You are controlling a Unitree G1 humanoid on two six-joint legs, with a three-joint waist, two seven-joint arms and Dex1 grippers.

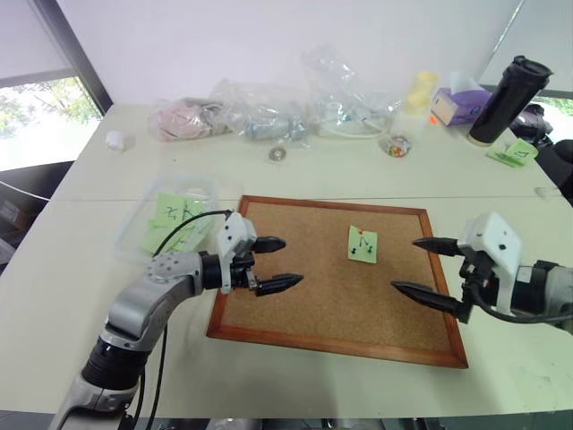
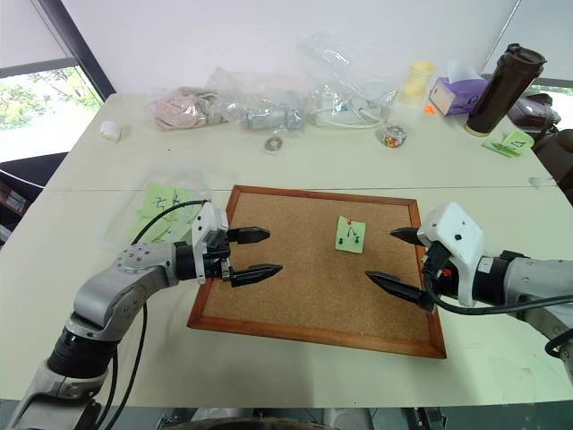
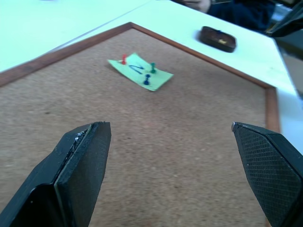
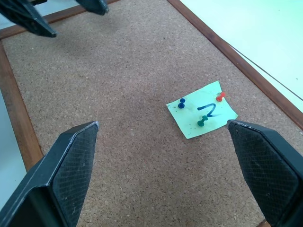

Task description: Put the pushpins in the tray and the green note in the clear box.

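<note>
Three pushpins: a red one [image 4: 220, 97], a blue one [image 4: 181, 103] and a green one [image 4: 202, 121], tiny with round plastic heads, stand stuck through the small light-green square paper note [image 1: 363, 244].
Green note: flat on the grainy brown cork board [image 1: 313, 296], on the far right part of it, between the two grippers and apart from both. A black handwritten squiggle sits at its middle.
Note's lie: nearly square, so no clear long axis. In the head views its edges run about parallel to the board's frame, with the red pin at the far edge and the two dark pins at the near edge.
Cork board: rectangular, with a thin reddish-brown wooden frame, long side running left to right on the pale matte table [image 1: 295, 385].
Clear box: shallow see-through plastic container with rounded corners [image 1: 170, 215], just beyond the board's far left corner, with other scribbled green notes showing inside or under it; which, I cannot tell.
Left gripper [image 1: 277, 264]: two black tapered fingers with cross-hatched pads spread wide, holding nothing, hovering over the board's left part and pointing right.
Right gripper [image 1: 419, 266]: fingers likewise wide apart and empty, over the board's right edge, pointing left.
Far table edge: crumpled clear plastic bags [image 1: 269, 107] and a tall dark tumbler [image 1: 506, 90].
</note>
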